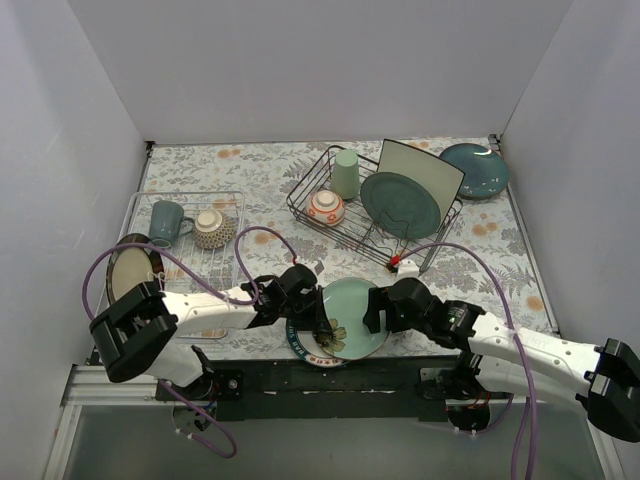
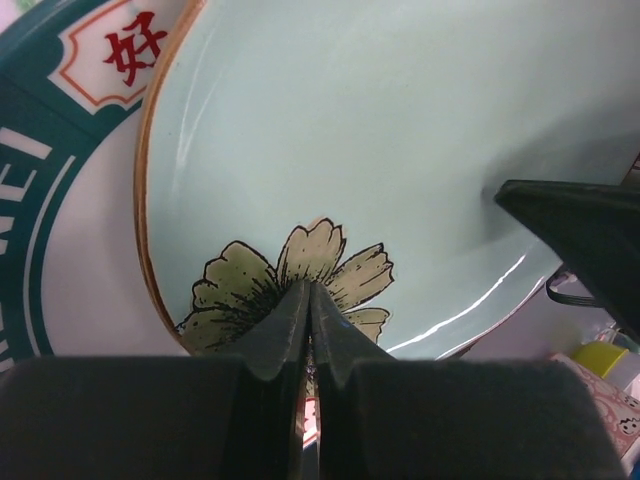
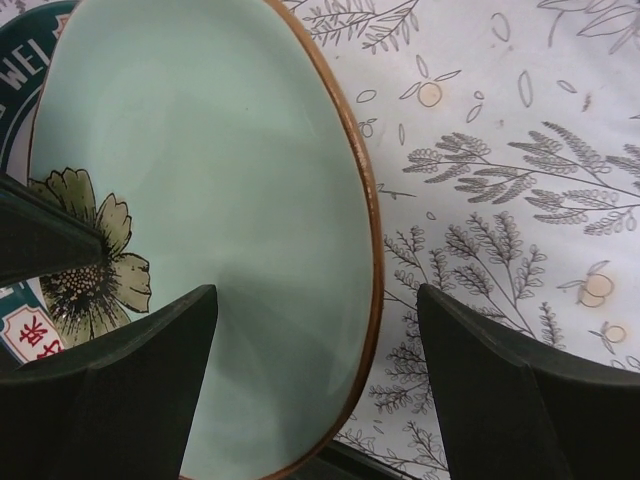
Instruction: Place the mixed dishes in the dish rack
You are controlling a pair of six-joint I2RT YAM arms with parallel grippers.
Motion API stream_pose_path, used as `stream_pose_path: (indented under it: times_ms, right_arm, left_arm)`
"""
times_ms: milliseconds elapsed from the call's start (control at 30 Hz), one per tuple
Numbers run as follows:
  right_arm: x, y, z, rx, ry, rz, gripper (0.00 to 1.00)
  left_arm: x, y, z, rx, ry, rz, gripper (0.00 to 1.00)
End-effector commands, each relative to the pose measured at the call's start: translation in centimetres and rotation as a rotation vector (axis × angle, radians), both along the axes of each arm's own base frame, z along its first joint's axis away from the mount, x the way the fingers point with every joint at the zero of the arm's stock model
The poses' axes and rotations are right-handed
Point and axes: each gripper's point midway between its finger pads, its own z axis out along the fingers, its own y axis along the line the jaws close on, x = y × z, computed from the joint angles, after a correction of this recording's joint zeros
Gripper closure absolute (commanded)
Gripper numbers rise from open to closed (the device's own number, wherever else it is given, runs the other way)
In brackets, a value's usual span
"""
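A round light green plate with a flower motif [image 1: 352, 305] lies near the front edge, partly on top of a white and teal plate [image 1: 303, 347]. My left gripper [image 1: 328, 327] is shut, its tips [image 2: 310, 288] over the flower [image 2: 240, 290]; it grips nothing that I can see. My right gripper [image 1: 378, 308] is open and straddles the plate's right rim [image 3: 368, 230], one finger over the plate, the other over the cloth. The black wire dish rack [image 1: 303, 190] holds a pale green cup [image 1: 346, 172], a red-orange bowl [image 1: 326, 207], a round green plate [image 1: 398, 205] and a white square plate [image 1: 430, 165].
A teal plate [image 1: 478, 170] lies behind the rack at the back right. A pale wire tray [image 1: 237, 200] on the left holds a grey-green mug [image 1: 167, 221] and a patterned bowl [image 1: 210, 228]. A dark-rimmed plate [image 1: 128, 268] lies at the left edge.
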Motion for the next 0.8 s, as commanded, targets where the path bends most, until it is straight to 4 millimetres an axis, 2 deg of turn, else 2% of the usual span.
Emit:
stream_pose_path:
  times_ms: [0,233,333,400,433,467,533,567,700,767]
  right_arm:
    - [0.0,2.4,0.5,0.141,-0.009,0.032,0.13]
    - [-0.3,0.6,-1.3,0.159,0.019,-0.08,0.29]
    - [-0.2,0.0,-1.0,0.192,-0.003,-0.115,0.34]
    - [0.0,-0.2,-0.3,0.215,-0.028,-0.127,0.41]
    - [0.0,-0.5,-0.2,0.207,-0.03,-0.136,0.47]
    - [0.2,-0.8,0.1,0.209,-0.044,-0.146,0.59]
    - [0.2,-1.3,0.3,0.184,-0.045,-0.159,0.68]
    - [0.3,-1.5,0.6,0.176,-0.054,-0.164,0.77]
    - [0.7,-2.1,1.8,0.137,-0.077,-0.169,0.92]
    - [1.0,-2.3,2.8,0.126,-0.096,-0.175,0.99]
  left_arm:
    - [-2.0,3.5,-4.3,0.175,0.055,-0.008,1.0]
    - [-2.2,2.6,-4.3,0.164,0.06,-0.012,1.0]
    - [-2.2,2.2,-4.1,0.158,0.055,-0.015,1.0]
    - [-2.2,1.9,-4.0,0.156,0.049,-0.022,1.0]
    - [-2.2,1.8,-3.9,0.152,0.047,-0.024,1.0]
    - [-2.2,1.8,-4.0,0.157,0.045,-0.024,1.0]
    - [-2.1,1.6,-3.5,0.145,0.035,-0.024,1.0]
    - [-2.0,1.6,-3.4,0.145,0.029,-0.02,1.0]
    - [-1.5,1.6,-2.1,0.142,-0.006,-0.009,1.0]
    - [-0.8,1.3,-0.5,0.123,-0.039,0.004,0.97]
